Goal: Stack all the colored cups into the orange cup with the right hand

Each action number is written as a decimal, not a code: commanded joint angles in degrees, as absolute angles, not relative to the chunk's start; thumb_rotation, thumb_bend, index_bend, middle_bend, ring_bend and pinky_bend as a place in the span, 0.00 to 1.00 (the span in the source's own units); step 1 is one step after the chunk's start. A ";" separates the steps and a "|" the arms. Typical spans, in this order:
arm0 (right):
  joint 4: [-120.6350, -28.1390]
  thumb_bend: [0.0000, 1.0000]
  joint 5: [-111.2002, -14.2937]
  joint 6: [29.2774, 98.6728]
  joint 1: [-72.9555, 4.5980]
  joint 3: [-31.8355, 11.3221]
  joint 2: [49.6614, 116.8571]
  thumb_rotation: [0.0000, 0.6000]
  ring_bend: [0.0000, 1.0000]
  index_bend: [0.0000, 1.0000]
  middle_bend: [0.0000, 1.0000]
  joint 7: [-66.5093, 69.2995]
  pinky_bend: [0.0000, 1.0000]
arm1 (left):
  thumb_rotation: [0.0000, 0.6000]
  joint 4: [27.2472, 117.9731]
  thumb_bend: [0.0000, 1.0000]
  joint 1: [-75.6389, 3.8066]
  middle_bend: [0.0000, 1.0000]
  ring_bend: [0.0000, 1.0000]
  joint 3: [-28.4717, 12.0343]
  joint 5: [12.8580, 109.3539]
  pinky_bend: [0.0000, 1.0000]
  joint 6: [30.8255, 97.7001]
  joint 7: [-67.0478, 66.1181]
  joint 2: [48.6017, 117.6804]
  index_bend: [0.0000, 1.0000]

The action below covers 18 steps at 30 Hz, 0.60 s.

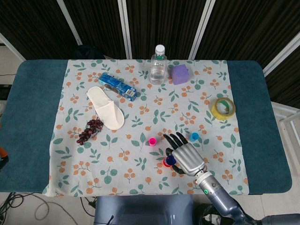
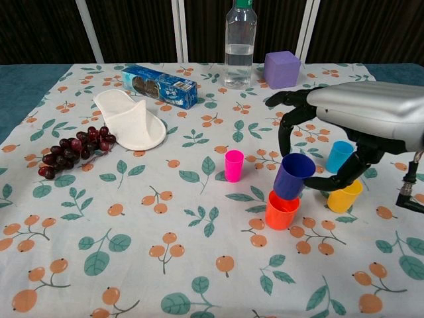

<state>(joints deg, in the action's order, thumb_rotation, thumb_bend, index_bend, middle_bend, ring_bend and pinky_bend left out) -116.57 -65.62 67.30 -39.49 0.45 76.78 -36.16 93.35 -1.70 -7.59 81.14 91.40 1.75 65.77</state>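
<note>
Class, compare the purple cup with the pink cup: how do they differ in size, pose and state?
The purple cup is wider than the pink cup. It is tilted with its base just above the orange cup; the pink stands upright on the cloth. The right hand holds the purple; the pink stands free. Both open upward.

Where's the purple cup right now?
The right hand holds the purple cup, tilted, at the orange cup's mouth, pink cup to its left.

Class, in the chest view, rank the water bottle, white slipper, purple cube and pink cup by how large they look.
1. Water bottle, top cropped.
2. White slipper; close to the bottle, so unsure.
3. Purple cube.
4. Pink cup.
The cup is nearer the camera, yet looks smallest.
</note>
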 commanded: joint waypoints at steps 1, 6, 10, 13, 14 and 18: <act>-115.97 0.38 -65.29 67.07 -39.53 0.21 77.50 1.00 0.00 0.47 0.00 -36.62 0.01 | 1.00 93.33 0.75 -1.66 0.01 0.00 -7.63 81.06 0.00 91.44 1.83 65.75 0.13; -114.80 0.38 -64.25 66.42 -39.46 0.07 78.25 1.00 0.00 0.47 0.00 -36.84 0.01 | 1.00 93.28 0.75 -1.68 0.01 0.00 -7.66 80.91 0.00 91.28 1.97 65.70 0.13; -113.98 0.38 -63.55 65.86 -39.44 -0.23 78.68 1.00 0.00 0.47 0.00 -36.50 0.01 | 1.00 93.28 0.75 -1.71 0.01 0.00 -7.65 81.00 0.00 91.29 1.90 65.72 0.13; -113.54 0.38 -63.34 65.35 -39.52 -0.23 78.95 1.00 0.00 0.47 0.00 -36.55 0.01 | 1.00 93.27 0.75 -1.70 0.01 0.00 -7.64 80.91 0.00 91.24 1.89 65.74 0.13; -113.39 0.38 -63.23 65.13 -39.57 -0.25 79.09 1.00 0.00 0.47 0.00 -36.60 0.01 | 1.00 93.26 0.75 -1.70 0.01 0.00 -7.64 80.90 0.00 91.22 1.88 65.74 0.13; -113.01 0.38 -62.82 64.66 -39.58 -0.46 79.57 1.00 0.00 0.47 0.00 -36.44 0.01 | 1.00 93.24 0.75 -1.70 0.01 0.00 -7.70 80.88 0.00 91.30 1.88 65.75 0.13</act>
